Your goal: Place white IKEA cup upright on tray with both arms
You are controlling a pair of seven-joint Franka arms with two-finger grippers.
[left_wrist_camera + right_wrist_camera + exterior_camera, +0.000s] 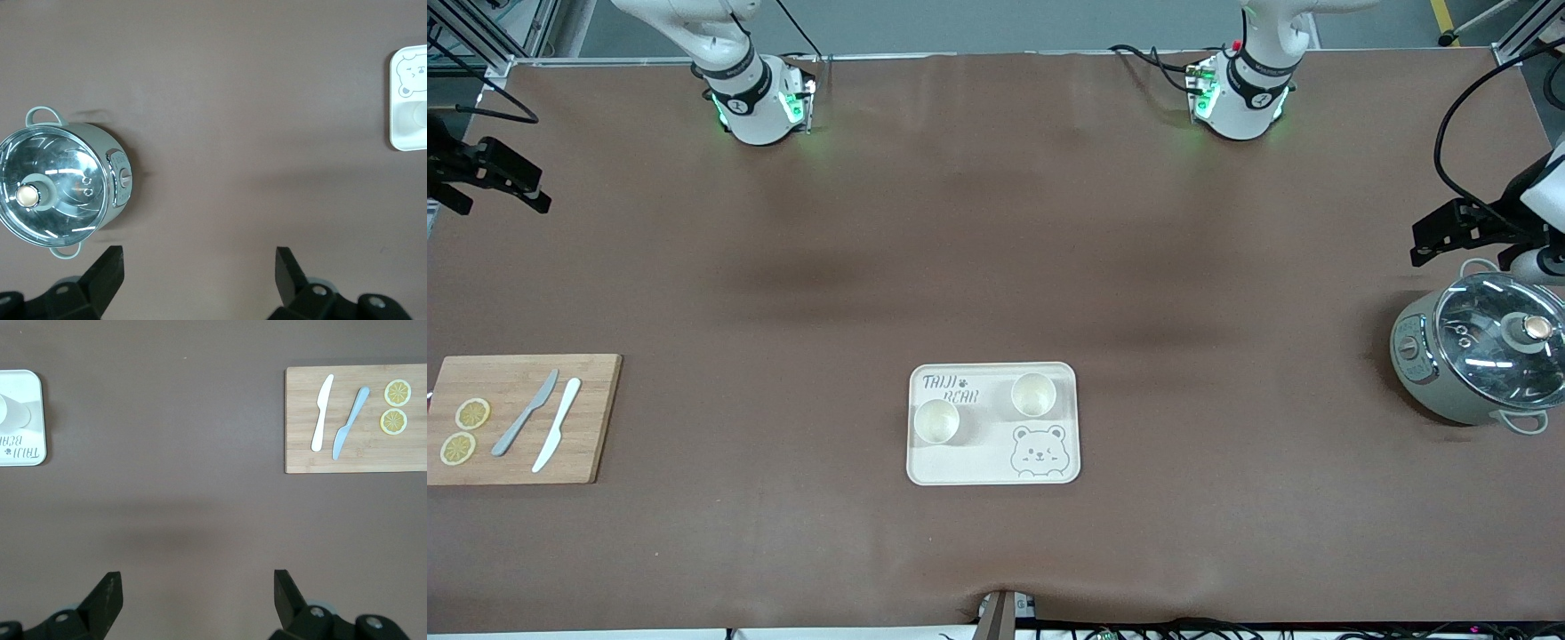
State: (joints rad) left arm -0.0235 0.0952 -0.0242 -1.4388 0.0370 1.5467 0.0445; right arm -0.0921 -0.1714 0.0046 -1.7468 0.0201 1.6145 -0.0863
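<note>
The cream tray (969, 467) with "TAIJI BEAR" lettering and a bear drawing lies mid-table, toward the front camera. Two white cups stand upright on it. One cup (936, 420) is toward the right arm's end. The other cup (1033, 394) is toward the left arm's end, above the bear. My left gripper (1416, 247) is open and empty over the table beside the pot; its wrist view (200, 267) shows the tray's edge (400, 133). My right gripper (541, 196) is open and empty at the right arm's end; its wrist view (198, 587) shows the tray's corner (23, 450).
A grey pot with a glass lid (1485, 360) stands at the left arm's end. A wooden cutting board (596, 418) at the right arm's end holds a grey knife (525, 413), a white knife (557, 424) and two lemon slices (471, 413).
</note>
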